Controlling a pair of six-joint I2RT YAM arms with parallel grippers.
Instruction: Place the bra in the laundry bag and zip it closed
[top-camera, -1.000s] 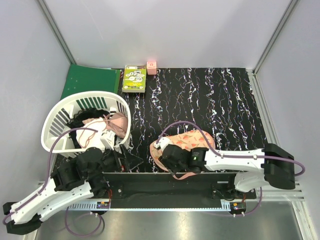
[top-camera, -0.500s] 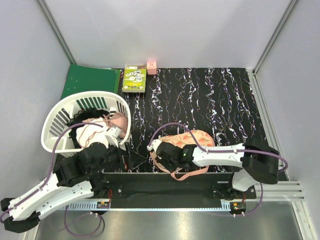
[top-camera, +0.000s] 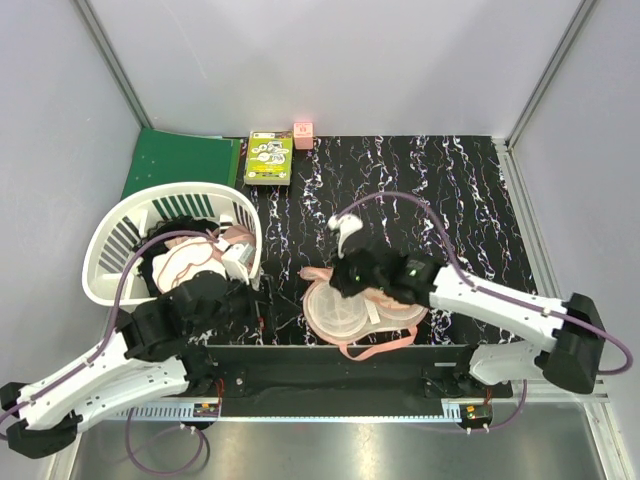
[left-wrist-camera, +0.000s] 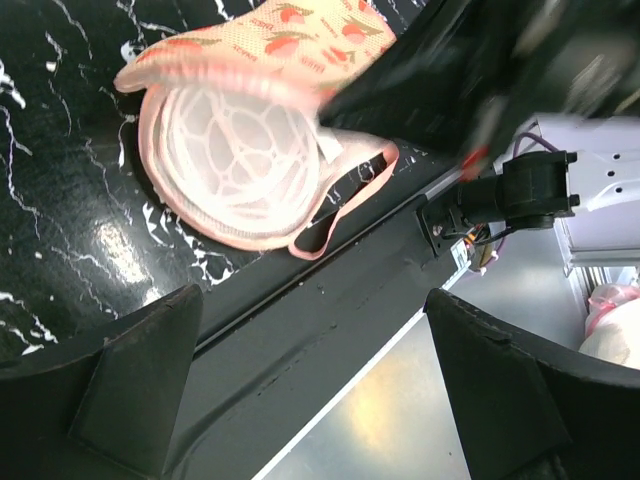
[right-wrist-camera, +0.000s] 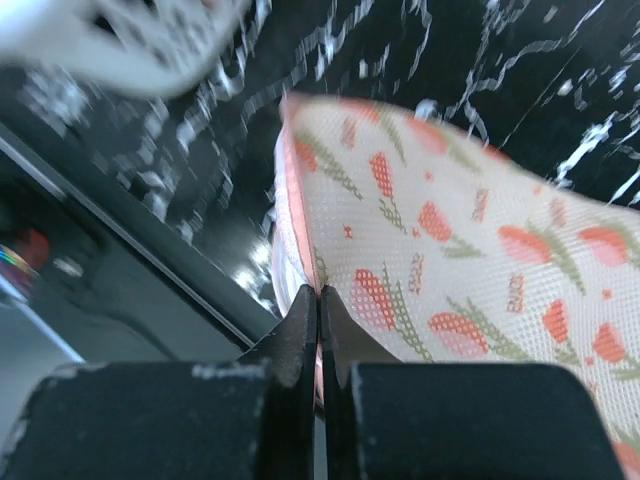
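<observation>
1. The step in hand is, I judge, the opening of the bag. My right jaws are closed on the thin rim of the double-lobed peach fabric laundry bag with orange-red and green motifs (top-camera: 340, 310), in the lower centre of the top view. The patterned top layer is raised off the bottom one, so the white mesh inner face shows.
2. My left jaws stand wide open and hold nothing. They hang in the lower left of the top view, just beside the white slatted plastic basket (top-camera: 97, 255).
3. The soft salmon-pink satin bra (top-camera: 235, 238) lies in that basket, among white and black clothes. Only a small part of it shows.
4. The next move, as I judge it, calls for my left jaws to go down into the basket and pinch the satin alone, not the white cloth around it. Meanwhile the right side should hold the bag's mouth open.
5. The bag is thin and limp, with a fine open weave and pink edging. Curved white ribs show inside it. I cannot see the zip puller. Satin will probably slip, so the pinch should be deep. The black bench with white veins (top-camera: 450, 190) looks smooth and hard.
</observation>
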